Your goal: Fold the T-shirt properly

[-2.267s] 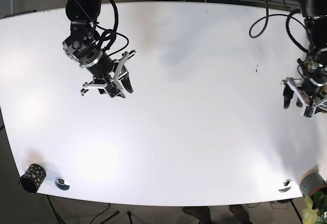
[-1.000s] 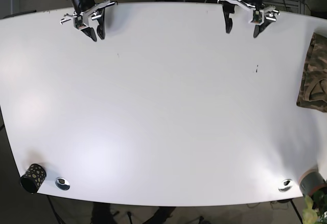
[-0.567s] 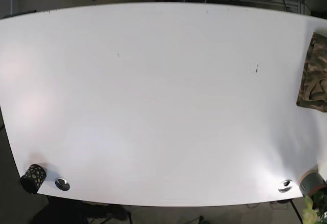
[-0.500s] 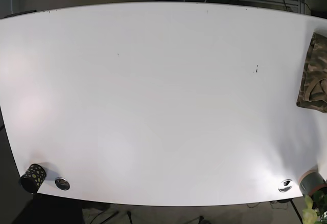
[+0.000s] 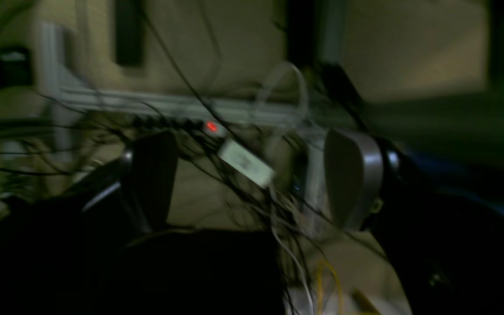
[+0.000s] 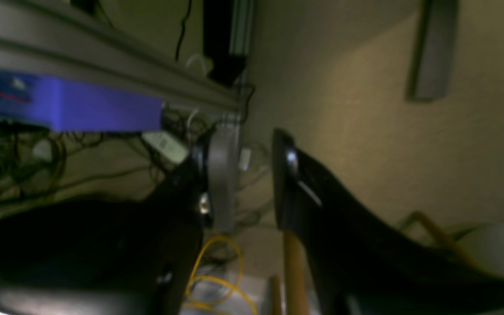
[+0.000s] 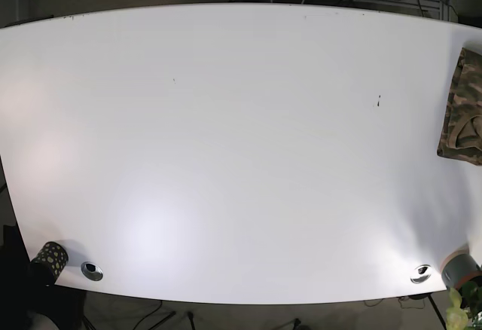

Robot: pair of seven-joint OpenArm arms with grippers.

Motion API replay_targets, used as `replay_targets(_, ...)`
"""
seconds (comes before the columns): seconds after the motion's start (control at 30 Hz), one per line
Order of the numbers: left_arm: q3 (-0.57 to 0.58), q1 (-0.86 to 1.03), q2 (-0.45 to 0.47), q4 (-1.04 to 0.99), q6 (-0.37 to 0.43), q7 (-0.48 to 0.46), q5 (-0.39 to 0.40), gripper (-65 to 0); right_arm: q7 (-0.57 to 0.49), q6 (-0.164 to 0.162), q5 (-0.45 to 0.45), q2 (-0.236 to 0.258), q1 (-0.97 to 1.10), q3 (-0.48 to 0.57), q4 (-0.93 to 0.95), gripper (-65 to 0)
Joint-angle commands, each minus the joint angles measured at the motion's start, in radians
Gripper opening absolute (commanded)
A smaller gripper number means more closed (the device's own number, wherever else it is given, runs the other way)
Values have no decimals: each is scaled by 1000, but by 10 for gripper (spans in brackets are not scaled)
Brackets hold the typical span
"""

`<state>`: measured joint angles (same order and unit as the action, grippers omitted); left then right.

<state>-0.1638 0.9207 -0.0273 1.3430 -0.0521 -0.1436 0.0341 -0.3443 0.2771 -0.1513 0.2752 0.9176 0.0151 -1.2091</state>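
Resting folded at the table's (image 7: 226, 157) far right edge, partly out of frame: camouflage T-shirt (image 7: 461, 111), seemingly set aside as finished. Left gripper (image 5: 252, 179): jaws wide apart, empty. Right gripper (image 6: 252, 179): narrowly parted, empty; both aimed at cables off-table, absent from base view

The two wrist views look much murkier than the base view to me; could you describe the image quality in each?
Left wrist view: dark and motion-blurred, left gripper fingers and the cables behind them smeared. Right wrist view: dim, soft focus, right gripper fingers blurred. Base view: sharp and bright, soft glare patches on the white table, whose edges bow from lens distortion; the T-shirt is cropped at the right edge.
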Motion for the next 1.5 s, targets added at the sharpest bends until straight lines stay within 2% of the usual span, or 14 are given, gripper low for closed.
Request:
replay_targets(0.0, -1, 4, 0, -44, 5, -4, -3, -165, -25, 0, -4, 2, -18, 15, 59, -517)
replay_targets(0.13, 11, -70, 30, -152, 4, 0, -4, -161, -23, -3, -4, 0, -101, 42, 166, -517)
replay_targets(0.3, 74, -206, 83, -346, 4, 54, 5, -161, -22, -5, -4, 0, -216, 82, 325, -517)
replay_targets(0.47, 116, -320, 91, -537, 5, 32, 3, -161, -20, -5, -3, -32, -326, 99, 487, -514)
replay_targets(0.7, 117, -527, 86, -862, 7, 28, -1, -161, -20, 1, -3, -64, -487, 101, 728, -515)
replay_targets(0.87, 116, -661, 86, -1077, 7, 26, -1, -161, -20, 3, -3, -73, -550, 102, 812, -512)
replay_targets(0.97, 114, -713, 86, -1149, 8, 28, -1, -161, -19, 0, -3, -96, -592, 102, 869, -512)
replay_targets(1.27, 116, -796, 86, -1242, 10, 31, -3, -161, -19, 0, -3, -118, -707, 102, 1058, -512)
replay_targets(1.47, 119, -796, 86, -1235, 128, 77, -4, -160, -14, -3, -3, -130, -725, 113, 1072, -512)
